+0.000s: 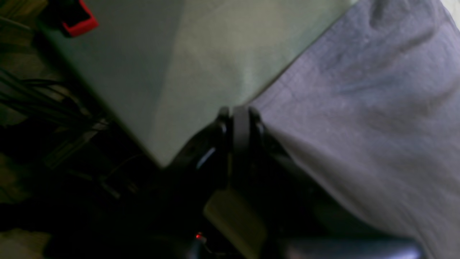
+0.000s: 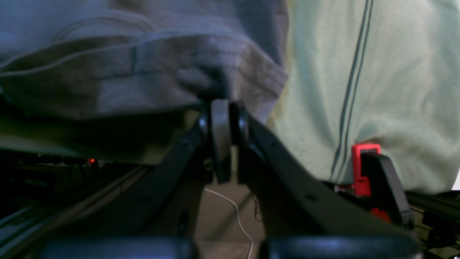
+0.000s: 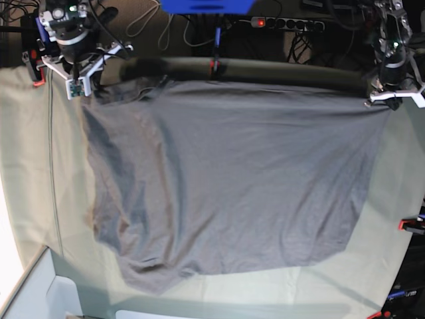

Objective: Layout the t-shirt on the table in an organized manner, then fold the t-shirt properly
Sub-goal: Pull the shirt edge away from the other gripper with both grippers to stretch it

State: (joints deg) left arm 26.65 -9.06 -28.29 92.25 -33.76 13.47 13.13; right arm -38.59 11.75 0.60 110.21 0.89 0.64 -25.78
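Note:
The grey t-shirt (image 3: pixel 232 179) lies spread wide over the table (image 3: pixel 40 199), with creases along its left side. Its far edge reaches the table's back edge. My right gripper (image 3: pixel 85 85) is at the shirt's far left corner and is shut on a bunched hem of the shirt (image 2: pixel 143 72), as the right wrist view (image 2: pixel 222 104) shows. My left gripper (image 3: pixel 387 100) is at the far right corner. The left wrist view (image 1: pixel 240 111) shows it shut on the edge of the shirt (image 1: pixel 359 108), above the pale table cloth (image 1: pixel 201 72).
Red clamps grip the cloth at the table's edges (image 3: pixel 406 224) (image 1: pixel 77 21) (image 2: pixel 363 169). A power strip (image 3: pixel 285 24) and cables lie behind the table. A white box (image 3: pixel 46 292) stands at the near left corner. The table's side edge drops off just beyond my left gripper.

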